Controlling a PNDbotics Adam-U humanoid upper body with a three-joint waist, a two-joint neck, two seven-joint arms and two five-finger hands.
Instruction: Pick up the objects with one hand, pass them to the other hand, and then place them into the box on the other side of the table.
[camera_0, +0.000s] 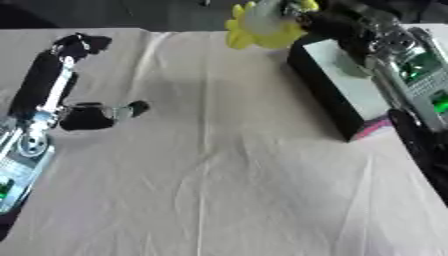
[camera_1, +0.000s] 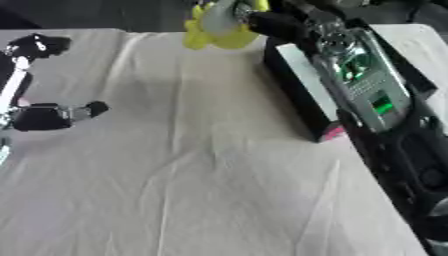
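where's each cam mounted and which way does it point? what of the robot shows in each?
Left eye view: in the head, looking down at the cloth-covered table; left hand open at left, right hand holding a yellow object left of the black box.
Right eye view: same head, same downward look, offset sideways; more right arm, less of the left.
Shared: same moment, both hands, yellow object, box.

A yellow flower-shaped object (camera_0: 262, 30) is seen at upper centre. The box (camera_0: 325, 90) is black-walled with a pale inside. The tabletop (camera_0: 227, 175) is covered in plain beige cloth.
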